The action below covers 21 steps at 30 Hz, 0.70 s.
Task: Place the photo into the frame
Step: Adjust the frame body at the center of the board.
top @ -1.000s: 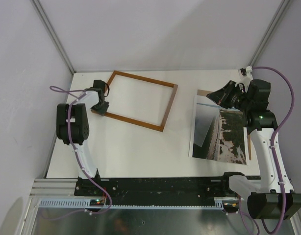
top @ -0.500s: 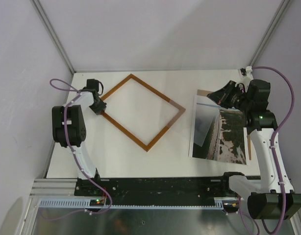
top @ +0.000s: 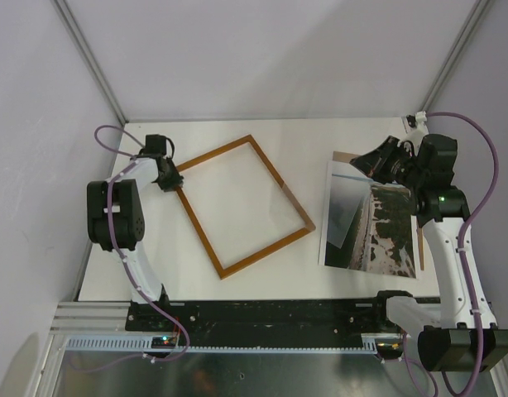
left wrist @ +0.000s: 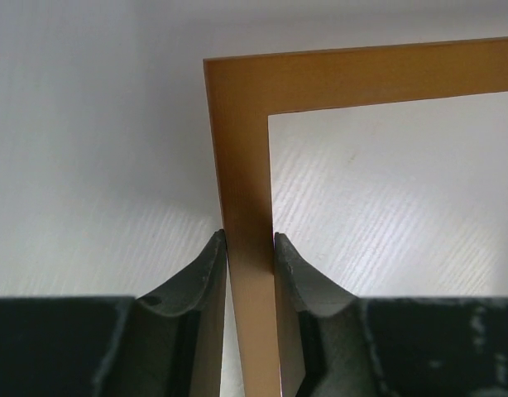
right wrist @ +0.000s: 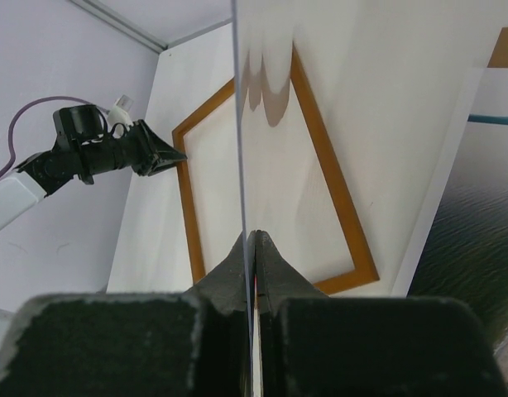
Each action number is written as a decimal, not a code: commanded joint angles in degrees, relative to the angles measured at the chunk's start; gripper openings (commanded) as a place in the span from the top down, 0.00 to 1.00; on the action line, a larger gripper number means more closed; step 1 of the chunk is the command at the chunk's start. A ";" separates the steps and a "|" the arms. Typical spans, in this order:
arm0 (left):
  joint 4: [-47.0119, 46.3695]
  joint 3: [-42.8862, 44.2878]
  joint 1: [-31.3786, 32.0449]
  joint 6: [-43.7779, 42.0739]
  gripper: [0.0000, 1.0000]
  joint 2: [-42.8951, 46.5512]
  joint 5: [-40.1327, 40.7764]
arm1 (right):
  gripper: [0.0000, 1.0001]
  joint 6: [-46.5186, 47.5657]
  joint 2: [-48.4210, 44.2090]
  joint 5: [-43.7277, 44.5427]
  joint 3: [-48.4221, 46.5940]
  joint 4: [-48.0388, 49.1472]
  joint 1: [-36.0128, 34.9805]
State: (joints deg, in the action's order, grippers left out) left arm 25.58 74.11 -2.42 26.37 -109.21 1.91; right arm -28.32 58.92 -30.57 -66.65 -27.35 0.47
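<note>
The photo [top: 386,227], an aerial coastline print, lies flat at the right side of the white table [top: 155,265]. The frame [top: 283,182], thin orange-brown wood, lies askew at the table's middle, its right corner almost touching the print. The left tool [left wrist: 250,244] pinches one frame rail [left wrist: 246,165] near its far left corner. The right tool [right wrist: 252,240] is pressed together on the edge of a thin clear sheet [top: 343,207], tilted up above the photo's left half.

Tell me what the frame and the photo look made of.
The frame: seemingly wood, smooth orange-brown matte face, thin flat rails; no grain shows close up, so possibly laminate. The photo: probably printed paper, thin, lying flat, white margin; gloss unclear.
</note>
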 commanded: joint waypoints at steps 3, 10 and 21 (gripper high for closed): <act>-3.98 4.36 0.51 -7.35 1.00 0.99 -6.77 | 1.00 1.36 -1.31 1.06 -4.14 0.39 -1.57; -3.96 7.94 0.48 -11.62 1.00 -1.83 -12.64 | 1.00 1.54 -0.75 1.59 -4.69 -0.03 -2.60; -3.74 11.33 0.45 -14.85 1.00 -6.84 -18.48 | 1.00 2.29 -0.11 3.35 -5.42 -1.11 -4.22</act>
State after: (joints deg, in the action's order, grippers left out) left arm 23.49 82.02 -2.11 13.91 -115.59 -11.33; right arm -26.85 58.94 -28.01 -69.25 -29.69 -2.98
